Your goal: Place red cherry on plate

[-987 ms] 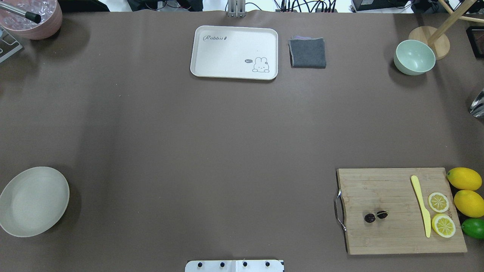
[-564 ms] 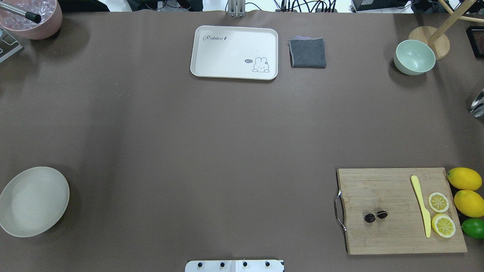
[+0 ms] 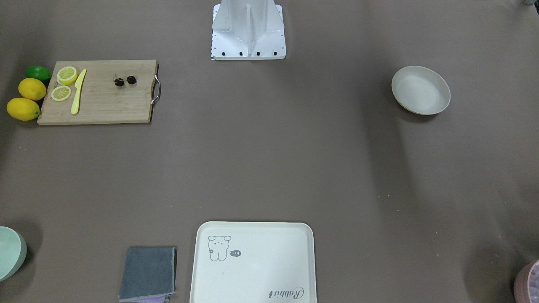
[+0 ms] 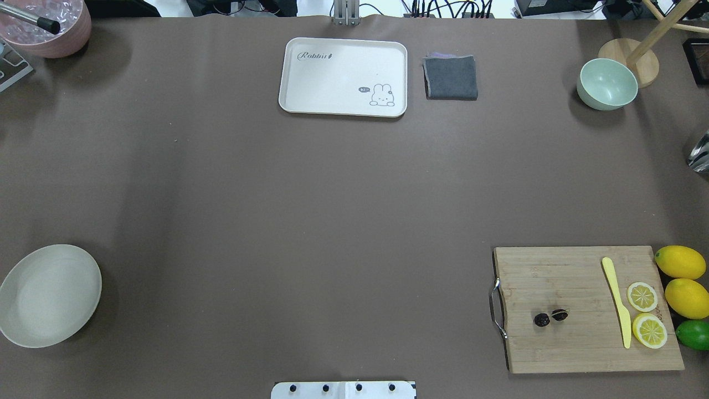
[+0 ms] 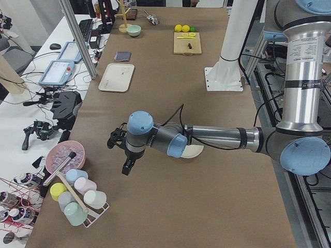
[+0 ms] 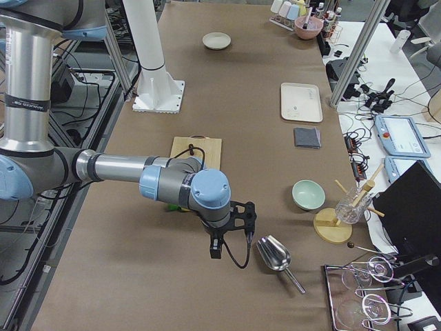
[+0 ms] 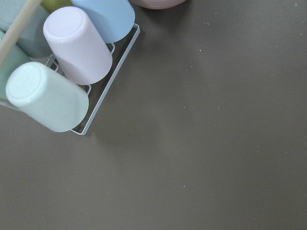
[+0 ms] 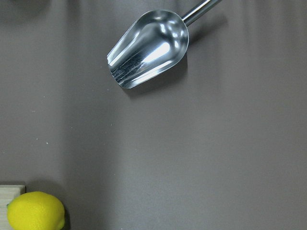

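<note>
The step in hand is the approach to the pick. Nothing is grasped yet, so I judge the task to be at its very start.

Directions below are read on the overhead view, with 12 o'clock pointing away from the robot. Nearest the base, the red cherry (image 4: 550, 317) lies on the cutting board (image 4: 576, 346), at about 4 o'clock from the middle of the counter (image 4: 310, 221). It is a dark pair lying side by side, and the yellow knife (image 4: 617, 302) lies apart from it at its 3 o'clock. The plate (image 4: 50, 295) sits bare at about 8 o'clock, well apart from the board, toward the opposite side of the counter.

Farther out, the right tool (image 6: 231, 241) hangs over the counter outside the overhead picture. Its wrist camera looks down on a whole lemon (image 8: 34, 211) and the metal scoop (image 8: 148, 48). From there I judge the cherry to lie at roughly 8 o'clock, past the lemons. The left tool (image 5: 120, 154) hangs near the upturned cups (image 7: 76, 45), around 10 o'clock. Both tools show only in the side views, so I cannot tell whether either is released or clenched.

I cannot tell which arm the next move falls to. Whichever it is would need to come in over the board and descend with its jaws spread across the pair. The fruits are small, round and glossy, so they may roll or slip from a careless pinch. A long carry to the plate would follow.
</note>
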Robot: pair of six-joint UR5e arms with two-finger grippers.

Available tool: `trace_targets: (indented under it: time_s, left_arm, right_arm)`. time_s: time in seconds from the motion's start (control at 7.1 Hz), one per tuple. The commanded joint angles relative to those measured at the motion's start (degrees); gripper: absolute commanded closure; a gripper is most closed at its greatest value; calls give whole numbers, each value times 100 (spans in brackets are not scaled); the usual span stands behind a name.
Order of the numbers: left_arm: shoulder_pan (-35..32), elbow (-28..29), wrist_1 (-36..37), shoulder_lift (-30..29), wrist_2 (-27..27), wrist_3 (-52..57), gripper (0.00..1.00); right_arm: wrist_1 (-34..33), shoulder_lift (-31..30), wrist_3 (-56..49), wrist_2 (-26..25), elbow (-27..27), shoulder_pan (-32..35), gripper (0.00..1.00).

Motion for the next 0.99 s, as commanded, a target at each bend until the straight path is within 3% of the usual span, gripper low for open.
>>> trace_targets:
  time_s: [0.0, 0.14, 0.28, 0.7, 0.85]
  left_arm:
    - [45, 312, -257, 61, -899, -14, 2]
    - [123, 339, -292, 52, -930, -493, 2]
    - [307, 357, -779, 139, -956, -1159, 2]
    - [1711, 349, -3228, 1016, -895, -3199, 2]
    - [1993, 349, -3576, 1141, -895, -3379, 2]
  right_arm:
    - [0, -1, 0, -15, -9, 0, 0]
    - [0, 7, 9, -15, -1, 0, 0]
    - [0, 7, 9, -15, -1, 0, 0]
    - [0, 7, 44, -15, -27, 0, 0]
    - [0, 7, 44, -15, -44, 0, 0]
